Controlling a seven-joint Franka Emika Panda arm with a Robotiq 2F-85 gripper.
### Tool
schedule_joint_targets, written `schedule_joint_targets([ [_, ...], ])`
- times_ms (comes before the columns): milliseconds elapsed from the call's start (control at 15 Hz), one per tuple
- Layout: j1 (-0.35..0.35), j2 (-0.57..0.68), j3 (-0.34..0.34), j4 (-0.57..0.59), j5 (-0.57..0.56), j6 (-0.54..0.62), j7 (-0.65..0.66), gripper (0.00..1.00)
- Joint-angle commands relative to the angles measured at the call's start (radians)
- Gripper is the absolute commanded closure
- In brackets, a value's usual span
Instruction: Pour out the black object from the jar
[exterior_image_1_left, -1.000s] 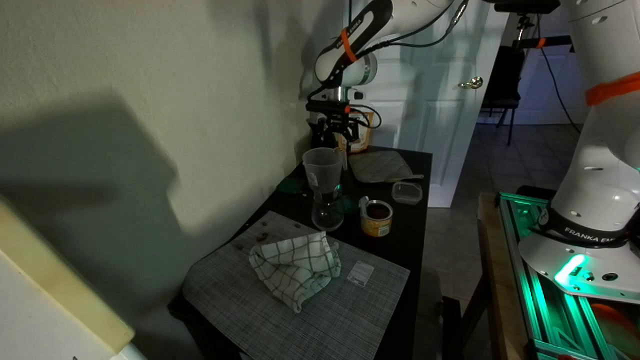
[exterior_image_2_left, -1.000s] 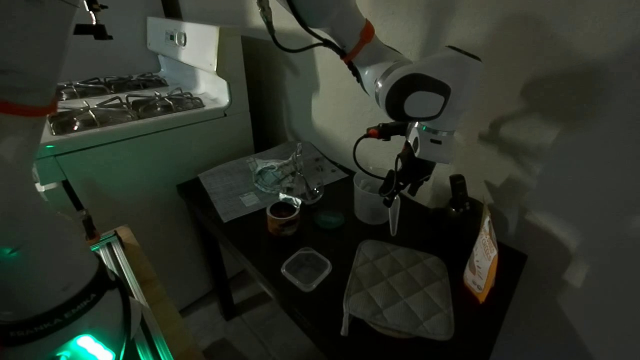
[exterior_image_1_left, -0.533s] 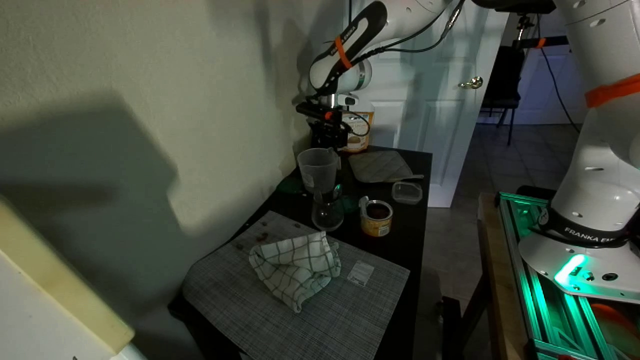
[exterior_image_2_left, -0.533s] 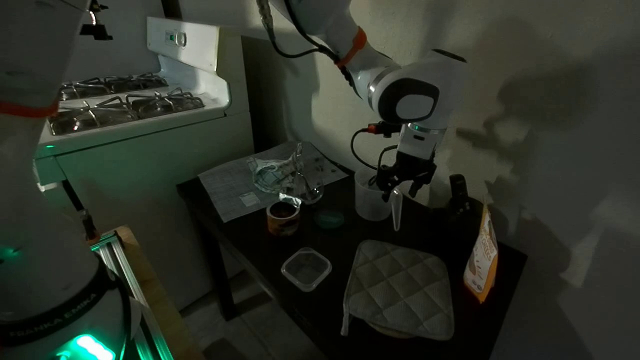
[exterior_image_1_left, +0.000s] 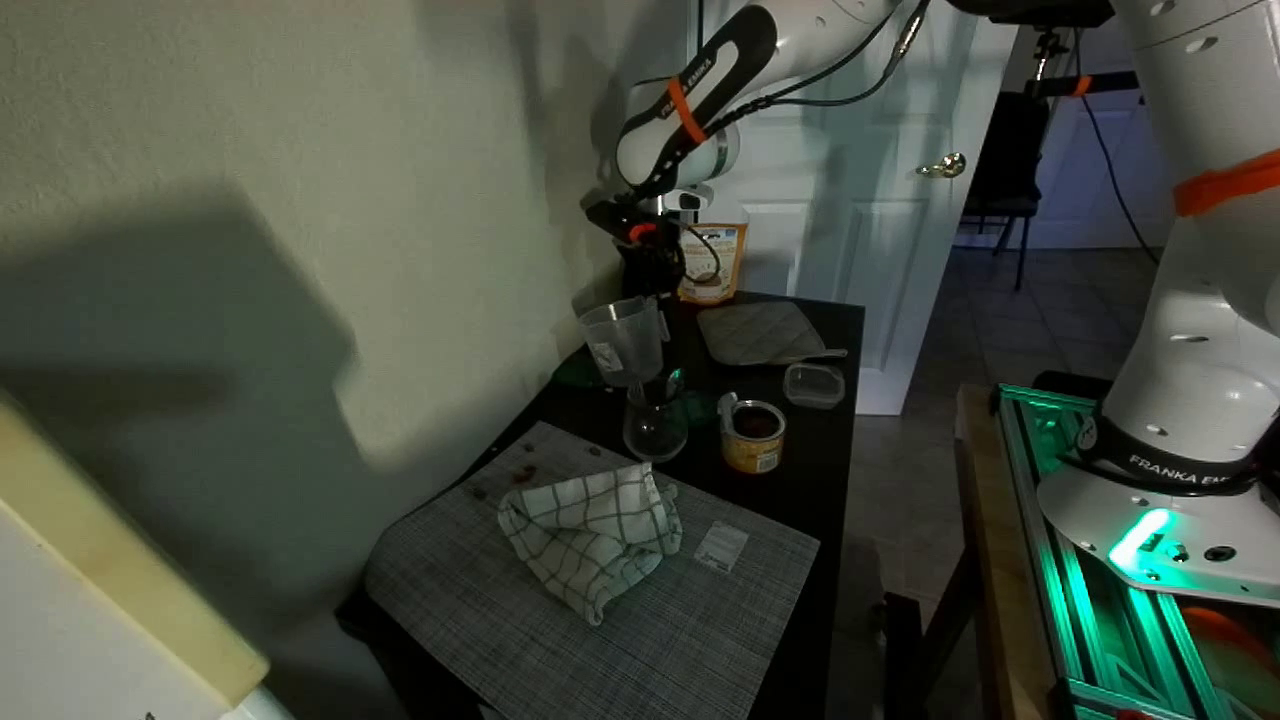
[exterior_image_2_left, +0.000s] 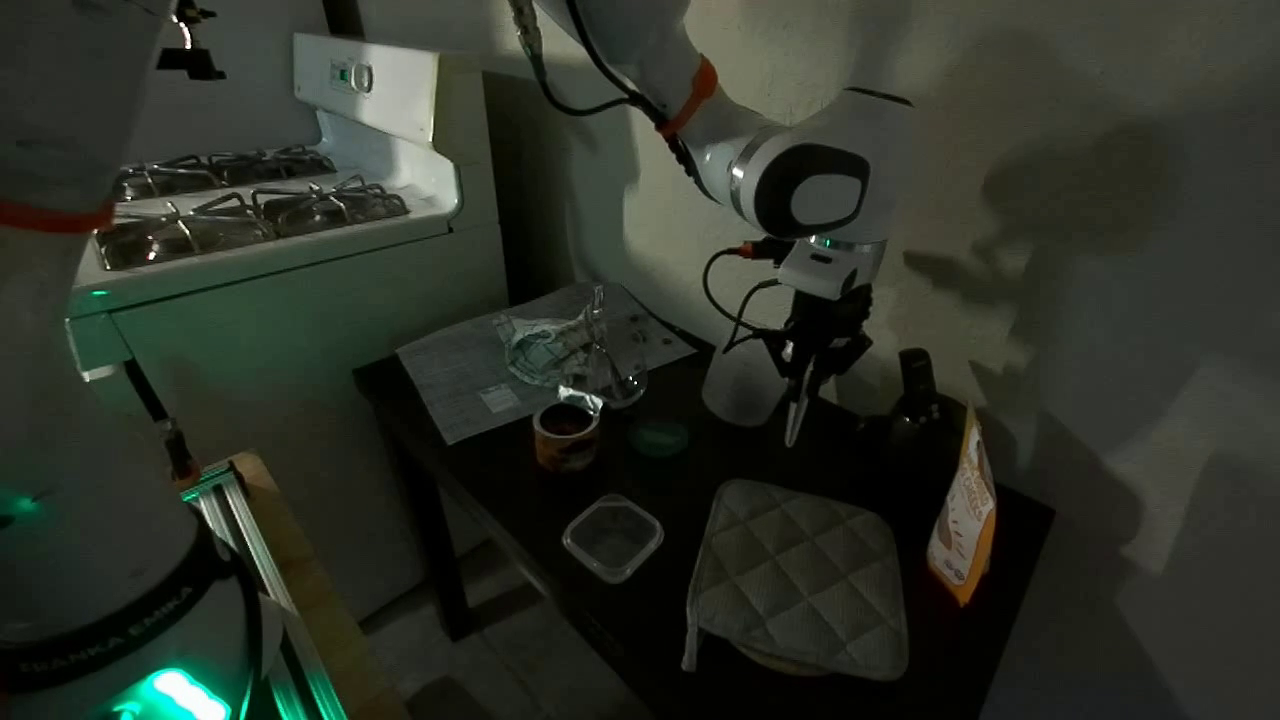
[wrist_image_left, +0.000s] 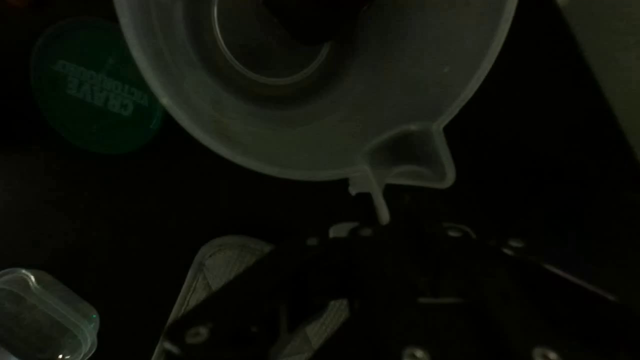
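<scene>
Jar, tilted, near the wall, has a black object inside; whether its base touches the worktop, I cannot tell. The fingers are closing on the handle. A round glass stands near, and a green lid lies between jar and open tin. More room lies toward the clear tub, which sits well apart, near the worktop edge opposite the wall.
</scene>
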Motion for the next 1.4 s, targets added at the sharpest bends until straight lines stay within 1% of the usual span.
schedule_joint_targets([
  [0, -0.018, -0.016, 0.026, -0.010, -0.041, -0.007, -0.044, 1.00],
  [267, -0.036, -0.077, 0.044, -0.054, -0.064, -0.024, -0.210, 0.99],
  [333, -0.038, -0.100, 0.041, -0.071, -0.079, -0.031, -0.257, 0.71],
  [400, -0.046, -0.124, 0.044, -0.087, -0.078, -0.042, -0.305, 0.70],
  [533, -0.054, -0.166, 0.041, -0.111, -0.083, -0.081, -0.383, 0.56],
  [600, -0.057, -0.189, 0.038, -0.123, -0.092, -0.117, -0.426, 0.47],
  [733, -0.057, -0.221, 0.031, -0.139, -0.109, -0.153, -0.482, 0.34],
  [800, -0.054, -0.226, 0.028, -0.145, -0.134, -0.145, -0.517, 0.25],
  [867, -0.056, -0.224, 0.030, -0.145, -0.159, -0.130, -0.565, 0.19],
  [933, -0.058, -0.218, 0.031, -0.139, -0.177, -0.124, -0.605, 0.12],
  [1000, -0.063, -0.203, 0.032, -0.123, -0.190, -0.123, -0.647, 0.03],
  [1067, -0.069, -0.185, 0.036, -0.103, -0.198, -0.129, -0.702, 0.00],
  [1200, -0.061, -0.161, 0.035, -0.080, -0.216, -0.128, -0.751, 0.00],
  [1333, -0.048, -0.133, 0.031, -0.057, -0.220, -0.119, -0.746, 0.00],
])
